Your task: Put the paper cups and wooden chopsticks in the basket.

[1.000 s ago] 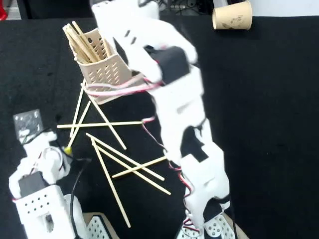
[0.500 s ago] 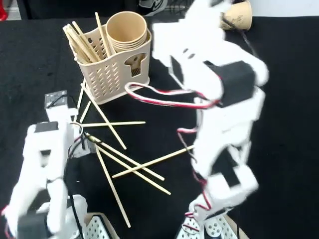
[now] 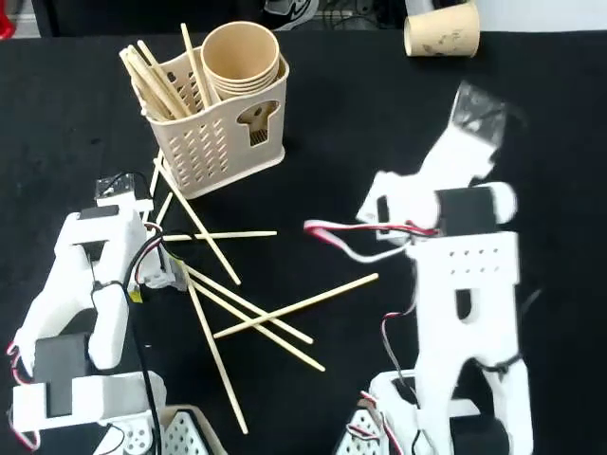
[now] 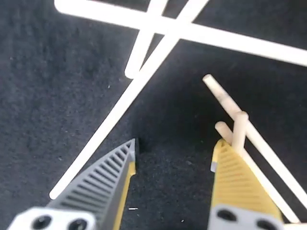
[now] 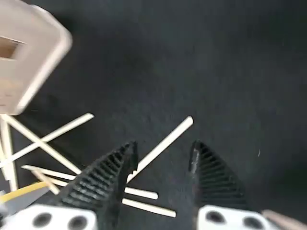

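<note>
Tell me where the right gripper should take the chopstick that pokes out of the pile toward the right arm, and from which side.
Take the chopstick near its free end, which lies alone on the bare table. Its far end crosses the other chopsticks. Probably best to come straight down, with the open right gripper straddling its thin width.

Close over black desk [image 4: 53, 105]: left gripper [image 4: 176, 143], jaws apart, one grey, one yellow, nothing between them. Beyond jaws, long chopstick [image 4: 225, 40] lies straight across. A slanted chopstick [image 4: 120, 112] crosses it and runs down past grey jaw. A short stick end [image 4: 139, 55] stops just beside slanted one. At yellow jaw tip, three stick ends [image 4: 238, 125] overlap (touching tip or just above, cannot tell).
</note>
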